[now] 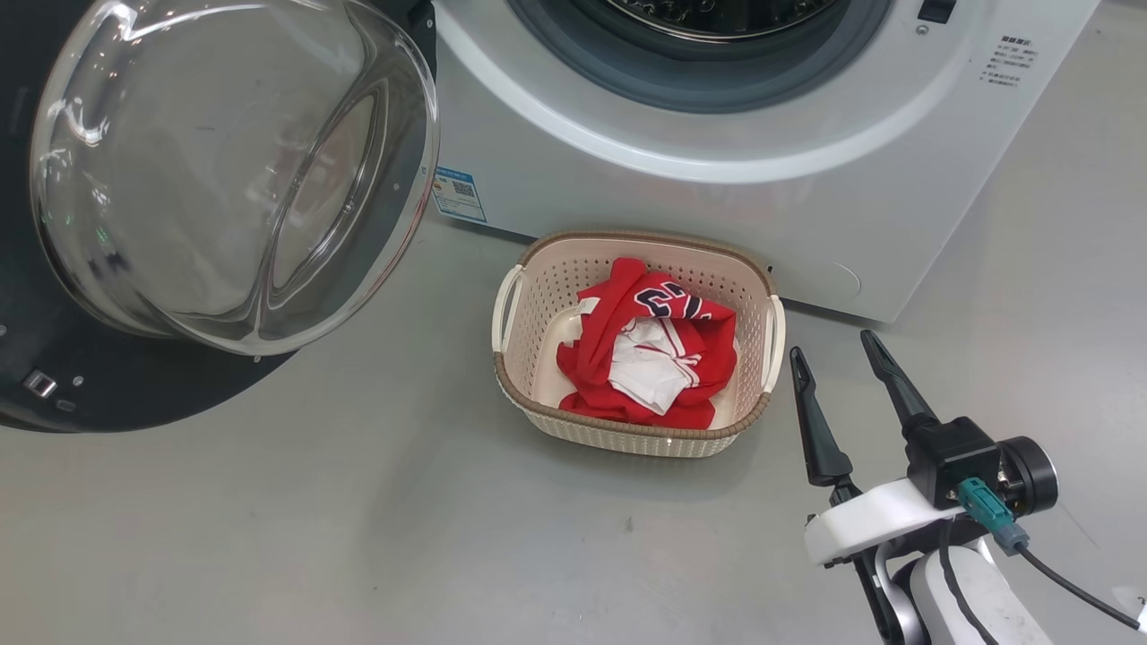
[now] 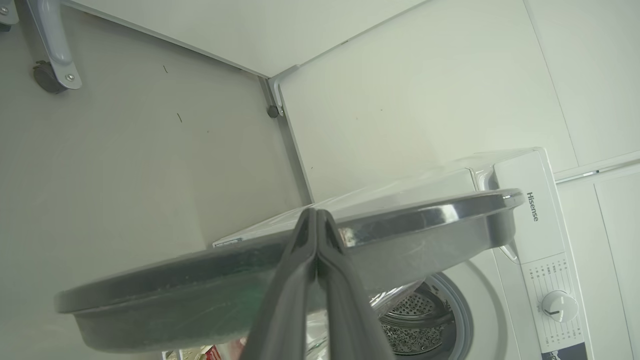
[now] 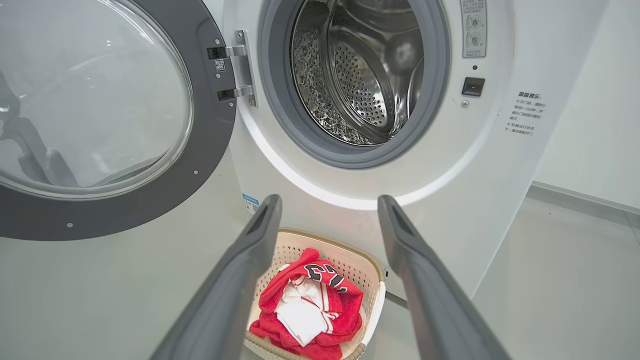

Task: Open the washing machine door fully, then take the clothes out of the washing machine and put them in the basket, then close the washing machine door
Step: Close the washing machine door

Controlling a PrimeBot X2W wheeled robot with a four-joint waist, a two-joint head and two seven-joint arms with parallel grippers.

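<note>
Two grippers, one washer (image 1: 717,179), one door (image 1: 233,170), one basket (image 1: 627,240), one heap of red clothes (image 1: 650,358).

Head view: door swung open at the washer's left. Basket on the floor (image 1: 358,537) just before the washer, with the clothes inside it. Right gripper (image 1: 832,345) just right of the basket, fingers apart, holding nothing.

Right wrist view adds: steel drum (image 3: 360,90) and door hinge (image 3: 240,70). Basket and clothes show low between the spread fingers, apart from them.

Left wrist view adds: door rim seen edge-on, and a control dial (image 2: 559,306). Left gripper (image 2: 317,215) has its fingers pressed together, tips over the door rim; contact cannot be told.

Writing: "Hisense" (image 2: 533,206) on the washer's front. Blue sticker (image 1: 460,193) and grey notices (image 1: 1004,63) too small to read. Jersey lettering folded, unreadable.
</note>
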